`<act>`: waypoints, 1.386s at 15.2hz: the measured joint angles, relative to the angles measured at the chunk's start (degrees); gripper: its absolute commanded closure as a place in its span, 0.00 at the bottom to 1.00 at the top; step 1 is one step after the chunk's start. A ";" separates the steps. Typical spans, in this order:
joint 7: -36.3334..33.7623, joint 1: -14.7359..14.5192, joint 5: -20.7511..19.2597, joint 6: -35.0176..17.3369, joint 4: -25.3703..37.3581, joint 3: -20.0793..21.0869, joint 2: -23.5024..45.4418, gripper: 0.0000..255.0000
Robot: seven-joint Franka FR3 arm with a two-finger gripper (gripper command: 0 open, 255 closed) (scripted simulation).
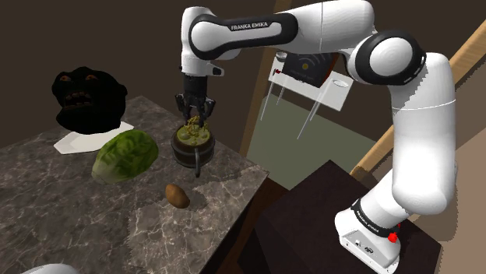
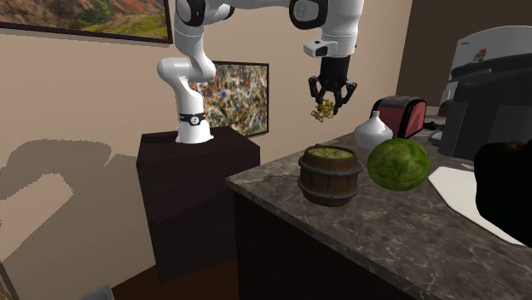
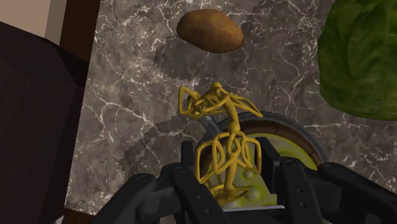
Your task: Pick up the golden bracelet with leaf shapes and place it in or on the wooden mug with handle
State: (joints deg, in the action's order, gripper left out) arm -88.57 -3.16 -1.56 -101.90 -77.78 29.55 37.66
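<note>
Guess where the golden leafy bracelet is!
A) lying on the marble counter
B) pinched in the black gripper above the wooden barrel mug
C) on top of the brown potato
B: the black two-finger gripper clasps the golden leaf-shaped bracelet in the air over the wooden barrel-shaped mug.

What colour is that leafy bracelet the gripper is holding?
Golden yellow; the bracelet shows best in the wrist view.

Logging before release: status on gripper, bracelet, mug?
Gripper shut on golden bracelet. Bracelet hangs above wooden mug, not yet in. Potato and green vegetable beside mug, apart from it.
</note>
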 measured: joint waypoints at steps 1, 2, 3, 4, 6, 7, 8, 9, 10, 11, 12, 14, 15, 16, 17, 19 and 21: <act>0.01 -0.16 -0.17 -0.45 0.05 -0.12 0.53 1.00; 0.10 -0.13 -0.24 -1.01 -0.38 -0.18 0.71 1.00; 0.15 -0.11 -0.29 -1.74 -1.00 -0.23 0.83 1.00; 0.20 -0.14 -0.37 -2.28 -1.32 -0.30 1.07 1.00; 0.35 -0.20 -0.59 -3.37 -1.81 -0.48 1.72 1.00; 0.38 -0.28 -0.70 -3.99 -2.09 -0.58 2.09 1.00; 0.46 -0.28 -0.78 -4.54 -2.42 -0.65 2.33 1.00; 0.51 -0.39 -0.94 -5.06 -2.45 -0.78 2.83 1.00; 0.61 -0.37 -1.02 -5.49 -2.68 -0.86 3.08 1.00; 0.69 -0.34 -1.08 -6.08 -3.12 -0.93 3.25 1.00; 0.84 -0.30 -1.18 -6.51 -3.28 -1.04 3.56 1.00; 0.85 -0.49 -1.38 -7.50 -3.64 -1.19 4.24 1.00; 0.83 -0.49 -1.39 -7.73 -3.84 -1.20 4.25 1.00; 0.84 -0.50 -1.41 -7.82 -3.89 -1.21 4.29 1.00; 0.83 -0.51 -1.41 -7.87 -3.91 -1.21 4.31 1.00; 0.83 -0.51 -1.42 -7.91 -3.92 -1.22 4.33 1.00; 0.83 -0.52 -1.42 -7.91 -3.92 -1.22 4.34 0.00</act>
State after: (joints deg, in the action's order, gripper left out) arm -87.74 -3.68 -2.98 -109.82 -81.70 28.33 42.00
